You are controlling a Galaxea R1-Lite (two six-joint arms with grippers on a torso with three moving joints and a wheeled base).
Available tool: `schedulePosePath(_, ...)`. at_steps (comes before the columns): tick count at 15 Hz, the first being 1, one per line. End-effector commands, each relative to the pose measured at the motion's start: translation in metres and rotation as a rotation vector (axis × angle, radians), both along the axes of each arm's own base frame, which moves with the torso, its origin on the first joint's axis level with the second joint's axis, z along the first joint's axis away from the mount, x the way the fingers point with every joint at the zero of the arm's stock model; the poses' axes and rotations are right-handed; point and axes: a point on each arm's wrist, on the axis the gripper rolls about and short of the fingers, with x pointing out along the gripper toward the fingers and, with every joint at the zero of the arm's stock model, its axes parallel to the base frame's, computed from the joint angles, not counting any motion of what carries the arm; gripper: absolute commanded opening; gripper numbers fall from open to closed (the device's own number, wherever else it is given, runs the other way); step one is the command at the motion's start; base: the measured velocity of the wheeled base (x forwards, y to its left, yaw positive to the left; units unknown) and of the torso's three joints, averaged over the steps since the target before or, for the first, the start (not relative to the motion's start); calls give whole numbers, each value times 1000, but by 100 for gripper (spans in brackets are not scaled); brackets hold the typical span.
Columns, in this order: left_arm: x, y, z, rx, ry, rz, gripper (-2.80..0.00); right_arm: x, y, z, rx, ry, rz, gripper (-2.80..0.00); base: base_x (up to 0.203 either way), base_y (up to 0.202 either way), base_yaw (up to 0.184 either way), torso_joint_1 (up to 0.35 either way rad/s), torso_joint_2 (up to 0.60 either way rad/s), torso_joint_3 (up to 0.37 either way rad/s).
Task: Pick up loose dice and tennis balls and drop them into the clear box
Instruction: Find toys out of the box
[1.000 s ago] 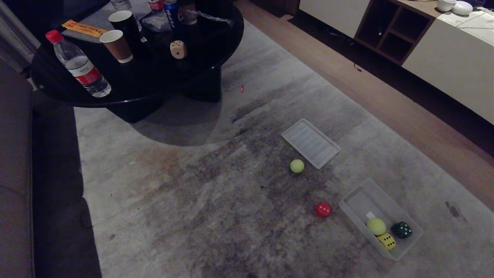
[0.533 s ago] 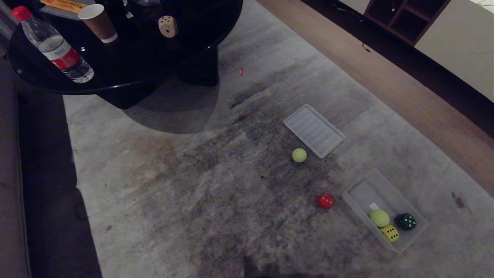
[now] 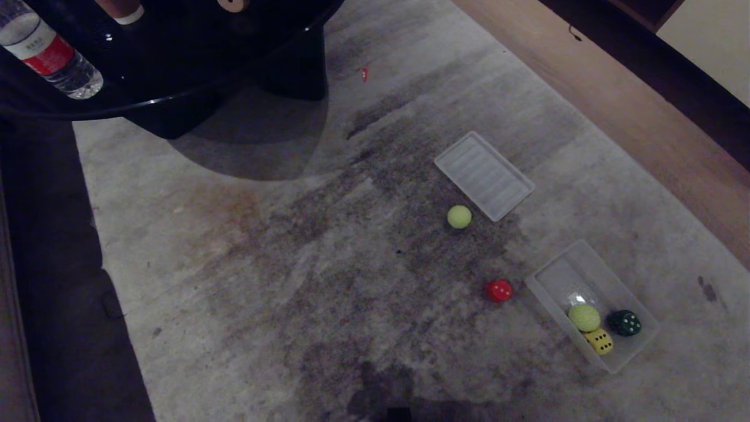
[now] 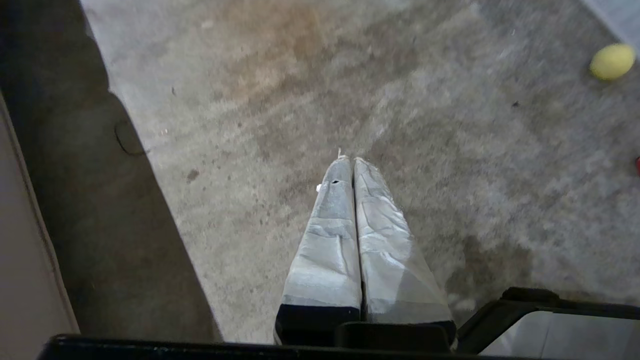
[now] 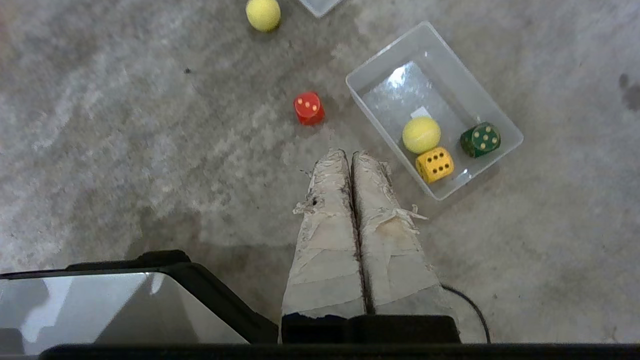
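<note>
The right end effector (image 5: 348, 155) is clenched on nothing, its tape-wrapped fingers pressed together above the grey mottled carpet (image 3: 293, 264). The left end effector (image 4: 350, 162) is clenched likewise. Neither shows in the head view. Just beyond the right one lies the loose red die (image 5: 308, 108), beside the small translucent clear box (image 5: 380, 60), which holds a tennis ball (image 5: 421, 135), a yellow die (image 5: 435, 164) and a dark green die (image 5: 480, 139). A second yellow-green tennis ball (image 3: 459, 216) sits near the flat ribbed lid (image 3: 484, 175). The round black counter (image 3: 176, 94) is cut off, carrying a partly cropped water bottle (image 3: 50, 58).
</note>
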Motion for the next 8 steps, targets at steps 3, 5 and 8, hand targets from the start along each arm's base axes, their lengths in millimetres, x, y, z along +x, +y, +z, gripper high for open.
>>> schedulePosePath(3,0,0,0,7,3,0,-280,0,0,0,1,0,0,-280,0,0,0,3,2,-202)
schedulePosePath(5,0,0,0,4,3,0,-280,0,0,0,1,0,0,-280,0,0,0,3,4,-195)
schedulePosePath(8,0,0,0,5,3,1,-280,0,0,0,1,0,0,-280,0,0,0,2,6,-196)
